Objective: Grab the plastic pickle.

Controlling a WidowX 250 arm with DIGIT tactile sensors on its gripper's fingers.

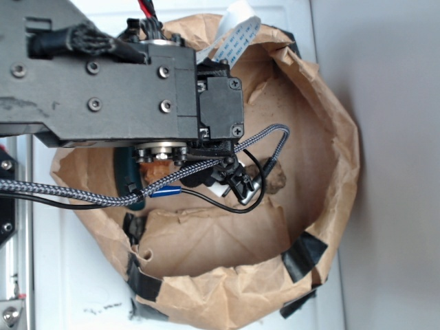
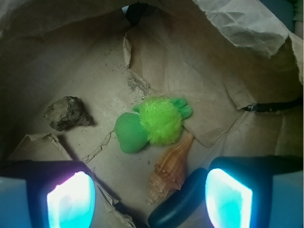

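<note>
My fingers (image 2: 149, 199) spread wide, holding nothing. Glossy dark teal-green oblong plastic pickle (image 2: 178, 205) lies between them, nearer the right one, touching the ribbed orange shell (image 2: 169, 170) on crumpled brown paper bag (image 2: 85, 71) floor.

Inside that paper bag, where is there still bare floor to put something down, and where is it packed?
In the wrist view, bare paper lies between the rock and the fuzzy green toy, and along the right, between the toy and the bag wall. It is crowded low in the middle: toy, orange shell and plastic pickle lie close together between the open gripper fingers.
</note>
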